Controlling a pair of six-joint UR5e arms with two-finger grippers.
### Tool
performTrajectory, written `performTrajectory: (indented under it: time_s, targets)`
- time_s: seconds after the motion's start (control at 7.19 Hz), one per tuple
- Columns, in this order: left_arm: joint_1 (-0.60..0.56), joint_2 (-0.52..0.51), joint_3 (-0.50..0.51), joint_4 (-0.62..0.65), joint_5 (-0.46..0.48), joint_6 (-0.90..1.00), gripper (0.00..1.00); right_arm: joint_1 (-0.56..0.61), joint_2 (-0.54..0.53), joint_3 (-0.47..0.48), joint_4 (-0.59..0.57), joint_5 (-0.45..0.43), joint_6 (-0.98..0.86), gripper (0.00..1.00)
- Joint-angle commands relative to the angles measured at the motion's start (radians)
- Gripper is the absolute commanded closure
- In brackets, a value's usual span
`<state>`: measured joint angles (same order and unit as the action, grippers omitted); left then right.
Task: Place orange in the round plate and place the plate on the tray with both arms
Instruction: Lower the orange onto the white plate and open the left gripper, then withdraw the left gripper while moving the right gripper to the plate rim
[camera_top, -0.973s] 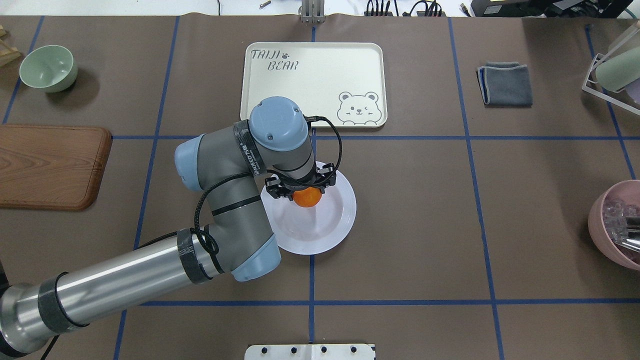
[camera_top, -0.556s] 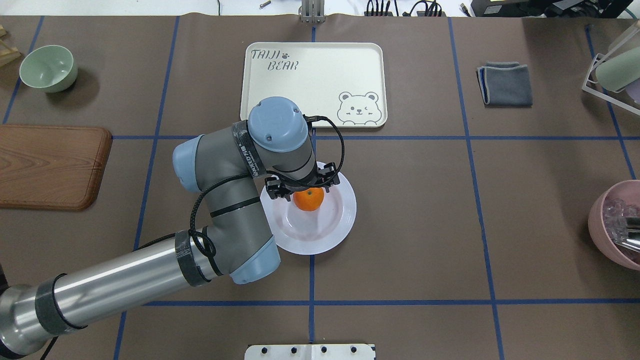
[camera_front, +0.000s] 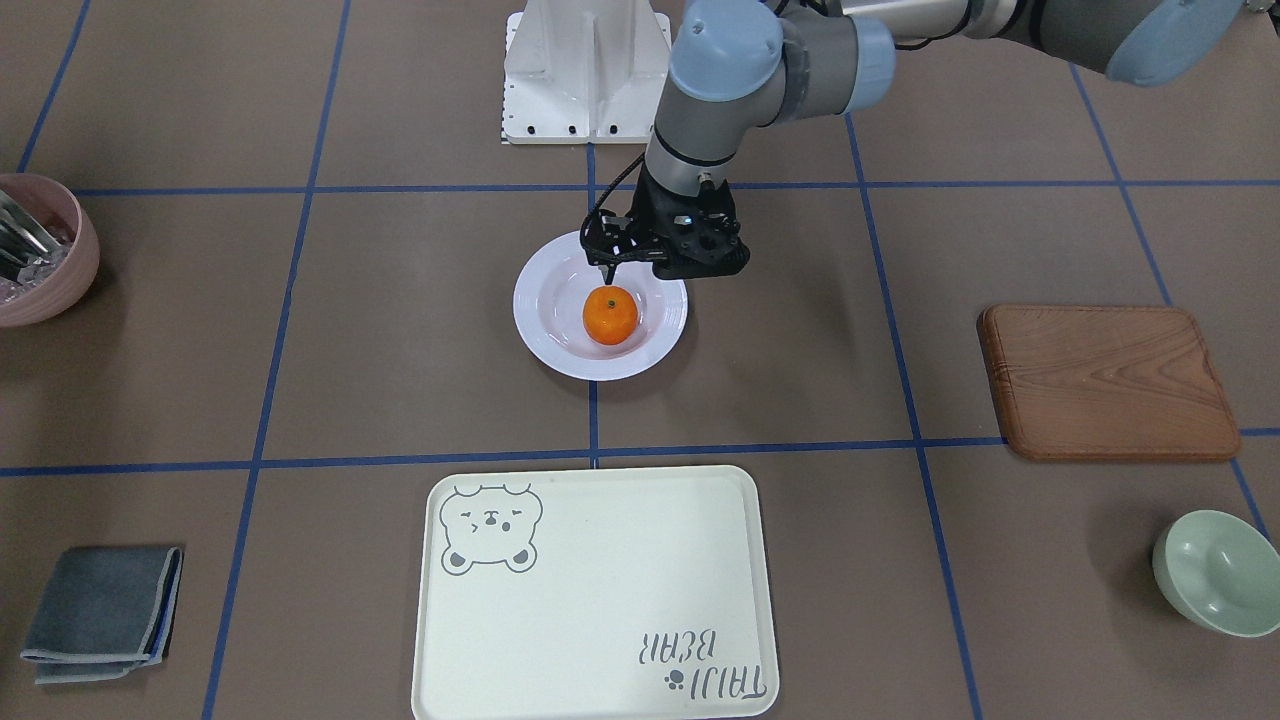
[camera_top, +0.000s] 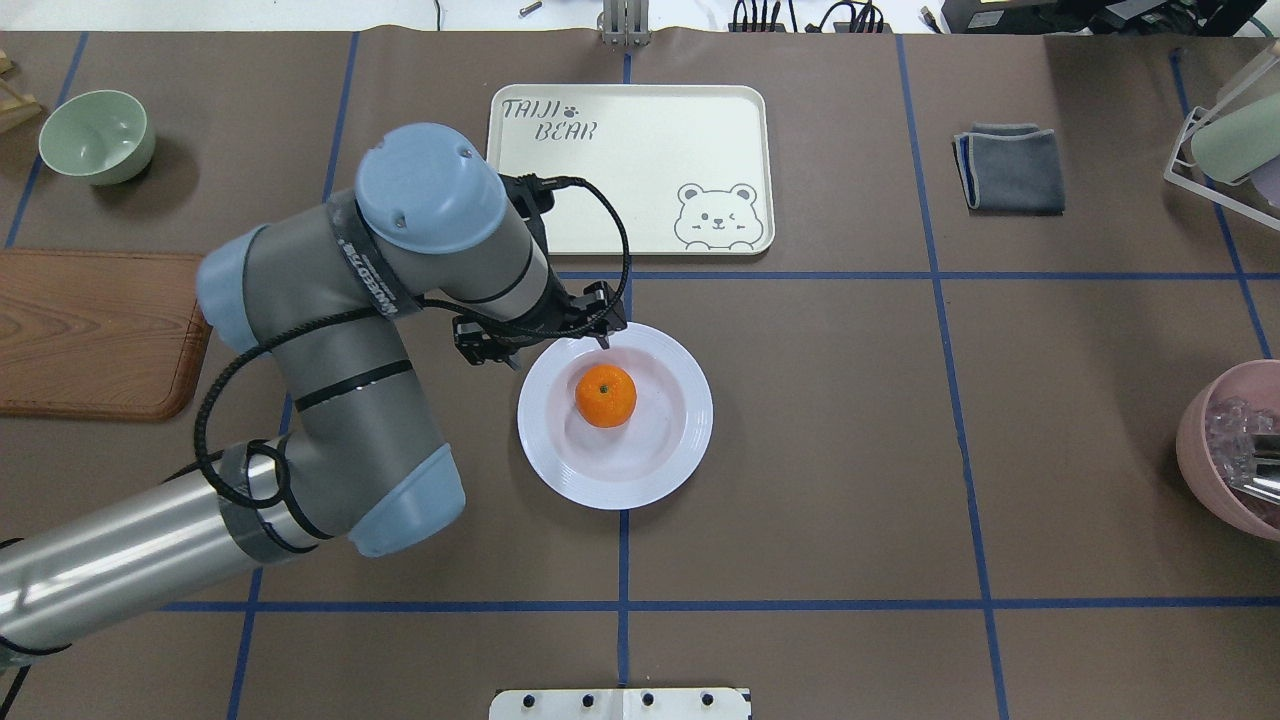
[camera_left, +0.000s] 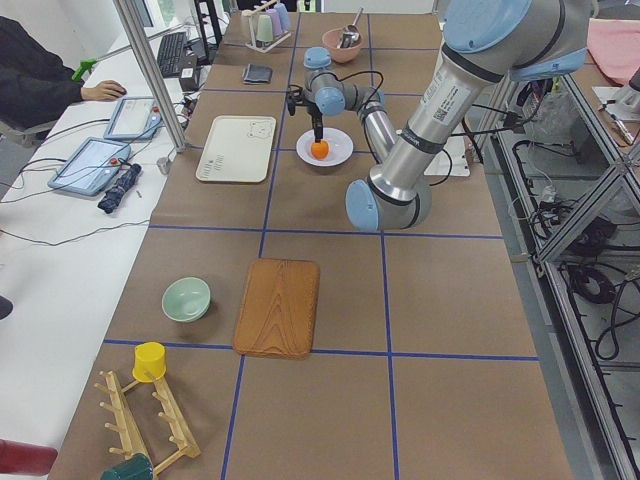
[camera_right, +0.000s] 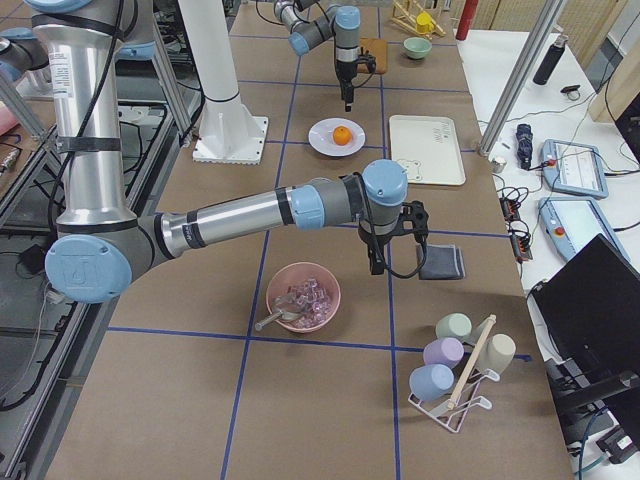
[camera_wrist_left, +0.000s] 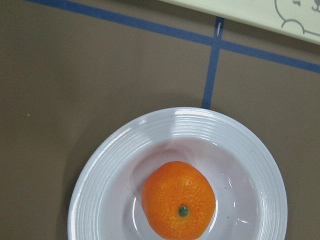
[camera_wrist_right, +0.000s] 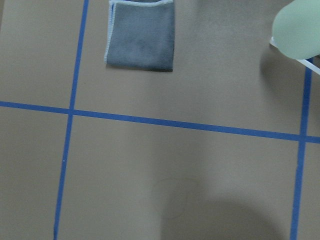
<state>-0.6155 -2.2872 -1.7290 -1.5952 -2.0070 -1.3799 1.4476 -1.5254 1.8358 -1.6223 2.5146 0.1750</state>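
Note:
The orange (camera_top: 605, 395) rests stem up in the well of the round white plate (camera_top: 683, 445) at the table's middle. My left gripper (camera_top: 556, 352) hangs open and empty above the plate's far-left rim, clear of the fruit. The front-facing view shows the same gripper (camera_front: 648, 270) raised over the plate's (camera_front: 540, 335) robot-side rim, with the orange (camera_front: 610, 315) free below. The left wrist view looks down on the orange (camera_wrist_left: 178, 200) in the plate (camera_wrist_left: 97, 172). The cream tray (camera_top: 630, 170) lies beyond the plate. My right gripper (camera_right: 380, 262) shows only in the exterior right view, over bare table; it is open and empty.
A wooden board (camera_top: 100, 330) and a green bowl (camera_top: 97, 135) are at the left. A folded grey cloth (camera_top: 1010, 167), a cup rack (camera_top: 1225, 140) and a pink bowl (camera_top: 1235, 450) holding utensils are at the right.
My left gripper has let go of the orange, risen and pulled back to the left and away. The orange stays in the plate's well.

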Motion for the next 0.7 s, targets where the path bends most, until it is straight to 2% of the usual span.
performTrajectory:
  time_s: [0.0,0.14,0.28,0.56]
  targets:
    - [-0.123,0.046,-0.027,0.011,-0.091,0.068,0.02,-0.137,0.08,0.031,0.062,0.003,0.317,0.0]
    - [-0.162,0.078,-0.041,0.011,-0.11,0.082,0.02,-0.233,0.08,0.023,0.225,-0.029,0.557,0.0]
    - [-0.197,0.11,-0.062,0.011,-0.116,0.084,0.02,-0.347,0.073,0.023,0.393,-0.125,0.822,0.0]
    - [-0.265,0.133,-0.063,0.011,-0.165,0.183,0.02,-0.537,0.074,0.0,0.665,-0.219,1.191,0.0]
